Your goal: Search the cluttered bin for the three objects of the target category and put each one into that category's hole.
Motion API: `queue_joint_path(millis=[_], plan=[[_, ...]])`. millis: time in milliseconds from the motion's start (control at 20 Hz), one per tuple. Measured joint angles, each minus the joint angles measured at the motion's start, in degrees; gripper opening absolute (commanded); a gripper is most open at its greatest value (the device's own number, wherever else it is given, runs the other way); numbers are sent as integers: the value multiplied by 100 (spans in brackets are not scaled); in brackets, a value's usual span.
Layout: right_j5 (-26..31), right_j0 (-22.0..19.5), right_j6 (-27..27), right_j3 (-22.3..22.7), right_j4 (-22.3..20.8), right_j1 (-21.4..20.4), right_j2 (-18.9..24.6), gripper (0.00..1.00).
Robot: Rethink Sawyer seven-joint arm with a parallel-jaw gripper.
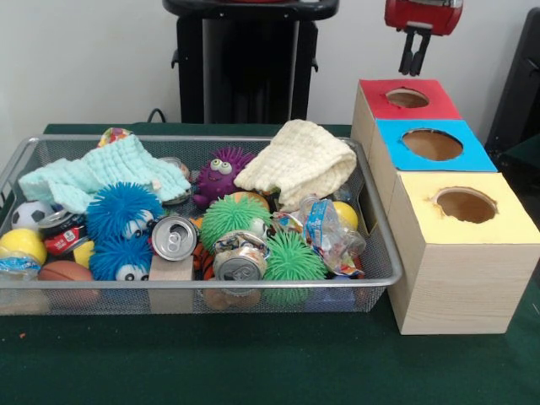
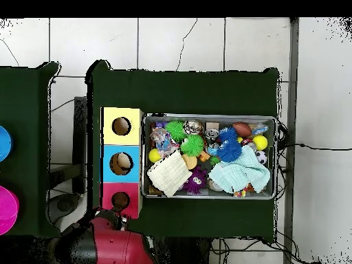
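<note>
Clutter fills the wire-mesh bin (image 1: 384, 278) on the green table (image 1: 253, 363), seen from the front with the robot's pedestal (image 1: 249, 59) at the far side. A mint cloth (image 1: 101, 177) lies at the far left of the bin and a cream cloth (image 1: 304, 160) at the far right, with a purple googly-eyed puff ball (image 1: 221, 173) between them. Nearer sit two blue puff balls (image 1: 122, 211), two green puff balls (image 1: 291, 257), crushed drink cans (image 1: 175, 238), a soccer ball (image 1: 32, 214), a yellow ball (image 1: 22, 245) and a crumpled plastic bottle (image 1: 329, 236). An orange, black-striped patch of the tiger toy (image 1: 202, 260) peeks out between the cans, near the front wall; the other soft animals cannot be picked out. To the right of the bin, three pale wood boxes stand in a row touching one another: yellow-topped box (image 1: 464, 253) nearest, blue-topped box (image 1: 432, 145) in the middle, red-topped box (image 1: 371, 105) farthest, its round hole (image 1: 407, 98) showing a dark inside. The gripper (image 1: 414, 63) hangs at the far side of the red-topped box, its two dark fingers close together with nothing between them. In the overhead view the red arm (image 2: 113, 244) sits beside the red-topped box (image 2: 110, 201).
</note>
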Motion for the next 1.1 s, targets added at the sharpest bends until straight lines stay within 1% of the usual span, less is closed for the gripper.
queue_joint_path(millis=[200,300,450,600,650,800,900,1100], plan=[[2,32,0,-4,-1,-87,-42,0],[27,143,0,-33,-2,-114,-170,0],[84,304,0,-154,-62,-126,-395,0],[94,308,0,-377,-226,-116,-552,0],[94,204,0,-557,-363,-93,-598,0],[94,26,0,-751,-516,-60,-601,0],[92,-266,0,-1041,-765,13,-602,0],[41,-598,0,-1394,-1105,144,-605,0]])
